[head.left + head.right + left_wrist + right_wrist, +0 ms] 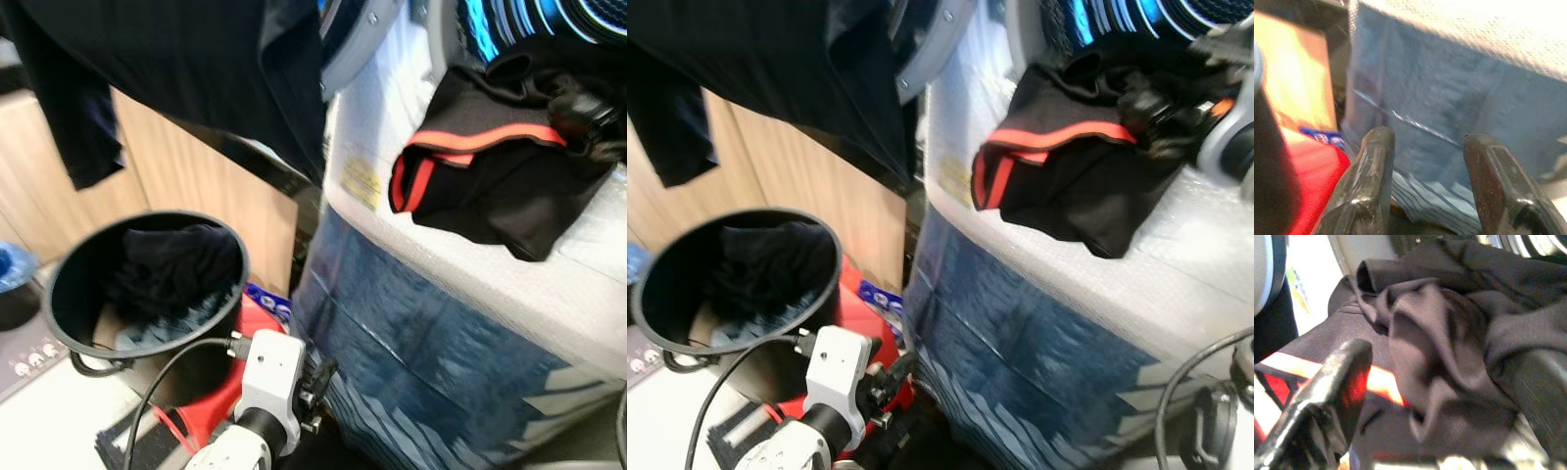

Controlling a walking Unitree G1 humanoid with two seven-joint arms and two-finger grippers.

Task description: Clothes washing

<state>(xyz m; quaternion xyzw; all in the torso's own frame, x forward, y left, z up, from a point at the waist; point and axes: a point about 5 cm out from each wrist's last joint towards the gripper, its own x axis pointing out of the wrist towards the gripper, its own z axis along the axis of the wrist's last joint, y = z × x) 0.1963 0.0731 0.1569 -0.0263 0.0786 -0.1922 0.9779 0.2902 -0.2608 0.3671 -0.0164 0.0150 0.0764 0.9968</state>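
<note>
Right hand (1444, 382) at black garment (509, 186)

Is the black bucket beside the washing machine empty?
No. The black bucket has dark clothing bunched inside it, seen from above in the left eye view.
</note>
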